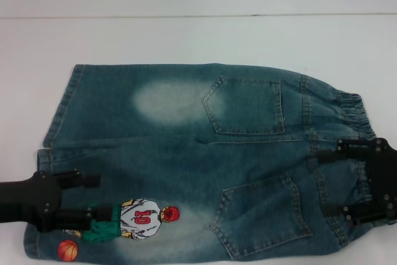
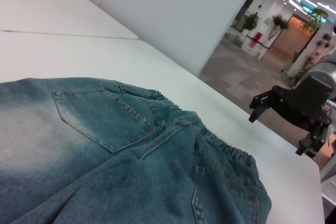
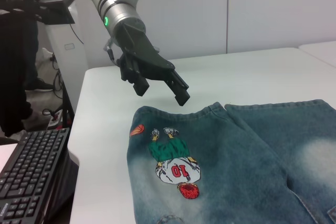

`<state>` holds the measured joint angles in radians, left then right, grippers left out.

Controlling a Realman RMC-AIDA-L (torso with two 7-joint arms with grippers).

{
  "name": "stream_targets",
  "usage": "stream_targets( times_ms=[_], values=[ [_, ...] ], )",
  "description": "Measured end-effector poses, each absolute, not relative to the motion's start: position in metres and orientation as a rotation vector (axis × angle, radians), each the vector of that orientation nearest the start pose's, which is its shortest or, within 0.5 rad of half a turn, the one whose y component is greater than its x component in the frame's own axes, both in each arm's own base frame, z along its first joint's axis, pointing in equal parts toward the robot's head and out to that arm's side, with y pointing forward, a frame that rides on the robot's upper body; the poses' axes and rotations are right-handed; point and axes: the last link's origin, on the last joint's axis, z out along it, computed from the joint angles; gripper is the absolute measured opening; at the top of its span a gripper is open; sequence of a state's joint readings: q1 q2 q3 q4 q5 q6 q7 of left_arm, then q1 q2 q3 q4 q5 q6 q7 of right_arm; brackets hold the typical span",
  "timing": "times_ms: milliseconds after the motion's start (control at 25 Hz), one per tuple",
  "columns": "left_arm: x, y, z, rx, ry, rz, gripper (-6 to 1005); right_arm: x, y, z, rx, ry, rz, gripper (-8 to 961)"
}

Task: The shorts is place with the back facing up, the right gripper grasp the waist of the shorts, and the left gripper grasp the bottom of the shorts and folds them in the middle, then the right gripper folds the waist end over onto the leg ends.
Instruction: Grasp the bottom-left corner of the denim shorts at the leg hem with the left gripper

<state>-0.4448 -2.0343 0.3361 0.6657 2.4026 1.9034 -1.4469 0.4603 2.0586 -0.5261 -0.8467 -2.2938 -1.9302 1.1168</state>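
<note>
The shorts [image 1: 186, 153] lie flat on the white table, back pockets up. The waist of the shorts [image 1: 350, 113], a gathered elastic band, is at the right. The bottom of the shorts [image 1: 62, 107], two flat leg hems, is at the left. The near leg carries the number 10 player print [image 1: 139, 218] and an orange ball [image 1: 68, 251]. My left gripper [image 1: 102, 198] is open over the near leg hem; in the right wrist view this gripper [image 3: 163, 95] hovers just above the hem [image 3: 178, 111]. My right gripper [image 1: 318, 183] is open over the near part of the waist, holding nothing.
The white table [image 1: 186, 35] extends beyond the shorts, with a seam across its far side. A black keyboard [image 3: 31, 171] sits below the table's left end. The left wrist view shows the right gripper [image 2: 276, 134] near the table's right edge, with open floor beyond.
</note>
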Motion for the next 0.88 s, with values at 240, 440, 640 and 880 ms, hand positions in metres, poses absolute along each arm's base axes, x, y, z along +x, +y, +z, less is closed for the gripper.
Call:
stream_targets(
  times_ms=[240, 440, 640, 880],
  values=[
    [-0.316, 0.259, 0.041, -2.777, -1.108, -0.648, 932, 0.288, 0.275, 0.041, -2.968, 0.211, 0.511, 908],
    [-0.311, 0.259, 0.062, -2.74, -1.189, -0.633, 932, 0.288, 0.276, 0.041, -2.961, 0.179, 0.505, 906],
    [-0.313, 0.262, 0.085, -2.644, -1.328, -0.515, 933, 0.288, 0.278, 0.042, -2.939, 0.132, 0.503, 905],
    [-0.314, 0.26, 0.097, -2.597, -1.534, -0.265, 933, 0.291, 0.282, 0.042, -2.902, 0.122, 0.489, 903]
  ],
)
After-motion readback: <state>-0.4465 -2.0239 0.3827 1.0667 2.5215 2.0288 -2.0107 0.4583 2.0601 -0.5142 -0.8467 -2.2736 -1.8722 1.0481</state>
